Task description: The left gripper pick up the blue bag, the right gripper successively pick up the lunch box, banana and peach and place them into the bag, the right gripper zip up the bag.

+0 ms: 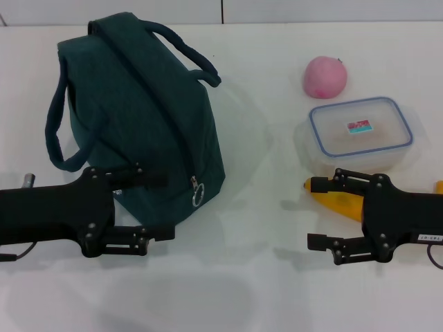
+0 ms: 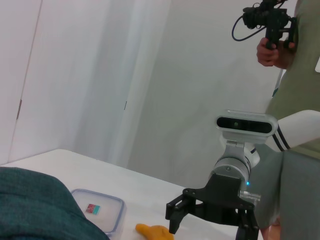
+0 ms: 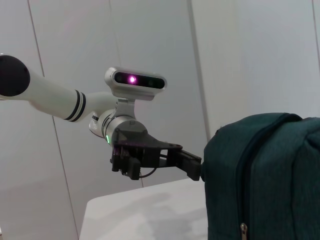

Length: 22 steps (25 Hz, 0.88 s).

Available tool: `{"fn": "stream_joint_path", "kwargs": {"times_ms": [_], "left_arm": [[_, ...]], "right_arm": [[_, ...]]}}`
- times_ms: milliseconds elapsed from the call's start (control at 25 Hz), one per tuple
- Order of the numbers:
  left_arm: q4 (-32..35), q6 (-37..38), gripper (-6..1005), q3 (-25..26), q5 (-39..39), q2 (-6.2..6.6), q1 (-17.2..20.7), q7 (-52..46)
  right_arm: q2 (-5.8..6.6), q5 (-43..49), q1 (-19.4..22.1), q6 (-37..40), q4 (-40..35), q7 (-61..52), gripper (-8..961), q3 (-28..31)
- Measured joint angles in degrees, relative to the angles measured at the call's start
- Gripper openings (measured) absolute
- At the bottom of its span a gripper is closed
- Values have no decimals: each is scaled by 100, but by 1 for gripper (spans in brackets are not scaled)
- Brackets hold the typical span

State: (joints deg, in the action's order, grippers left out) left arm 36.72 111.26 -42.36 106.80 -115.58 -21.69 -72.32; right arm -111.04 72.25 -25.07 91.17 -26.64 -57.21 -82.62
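The blue bag (image 1: 138, 117) stands zipped on the left of the white table, its ring zipper pull (image 1: 197, 196) facing me. My left gripper (image 1: 166, 207) is open at the bag's near lower edge, with one finger over the fabric. On the right, the lunch box (image 1: 360, 130) lies behind my right gripper (image 1: 311, 213), which is open and holds nothing. The banana (image 1: 338, 202) lies under that gripper, mostly hidden. Behind the lunch box sits the pink peach (image 1: 324, 77). The left wrist view shows the lunch box (image 2: 97, 209) and the banana (image 2: 155, 231).
A person holding a camera (image 2: 272, 22) stands beyond the table's right side. White walls surround the table (image 1: 263, 290). The right wrist view shows the bag (image 3: 265, 180) with my left arm behind it.
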Motion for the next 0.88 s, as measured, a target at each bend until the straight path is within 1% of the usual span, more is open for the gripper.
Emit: {"fn": "stream_joint_path", "kwargs": {"times_ms": [560, 640, 800, 880], "left_arm": [[2, 21, 865, 0, -50, 3, -2, -31], [26, 98, 864, 8, -217, 17, 7, -48], [201, 213, 864, 14, -906, 88, 153, -179], [418, 174, 864, 62, -1301, 121, 247, -420]], "right_arm": [[-4, -20, 5, -54, 4, -1, 885, 31], [-9, -18, 24, -55, 11, -2, 885, 99], [-13, -10, 57, -51, 52, -2, 886, 209], [-21, -14, 97, -51, 54, -2, 886, 241]]}}
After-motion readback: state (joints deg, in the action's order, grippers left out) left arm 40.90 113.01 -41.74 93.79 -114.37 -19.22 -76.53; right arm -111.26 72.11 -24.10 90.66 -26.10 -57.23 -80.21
